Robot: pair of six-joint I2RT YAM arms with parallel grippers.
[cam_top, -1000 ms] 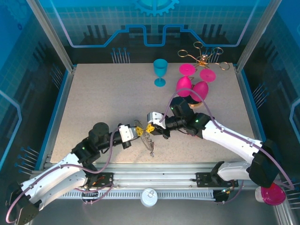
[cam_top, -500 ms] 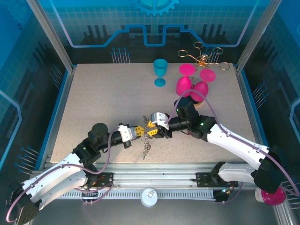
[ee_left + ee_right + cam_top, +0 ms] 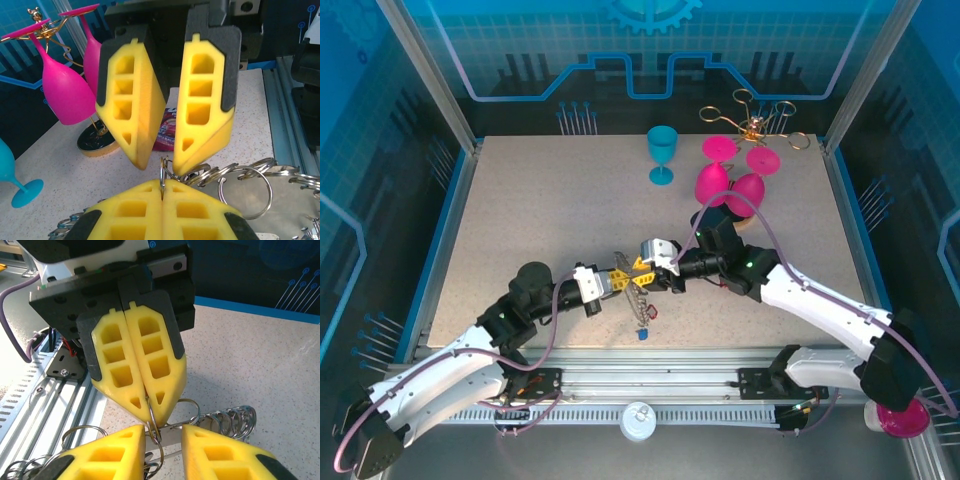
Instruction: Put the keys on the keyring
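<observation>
**Keyring, silver link chain: held at mid-bench**

Item: keyring (image 3: 639, 303), thin silver-grey wire rings and links, hanging as a loose string (several rings overlap in the wrist views). A blue-headed key (image 3: 642, 335) sits at its lower end, with a red-tagged key (image 3: 647, 318) just above. Left jaws are pressed together on one ring. Right jaws are narrowly parted, with that ring in the gap.

Setting: speckled beige bench (image 3: 540, 220). At the rear are a teal goblet (image 3: 661, 155), pink goblets (image 3: 730, 182), a gold wire stand (image 3: 756, 124) and blue-lit walls.

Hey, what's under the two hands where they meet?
The keyring trails from the shut left hand, with red and blue keys at its lower end. From above, that hand and the right hand cover its middle.
</observation>
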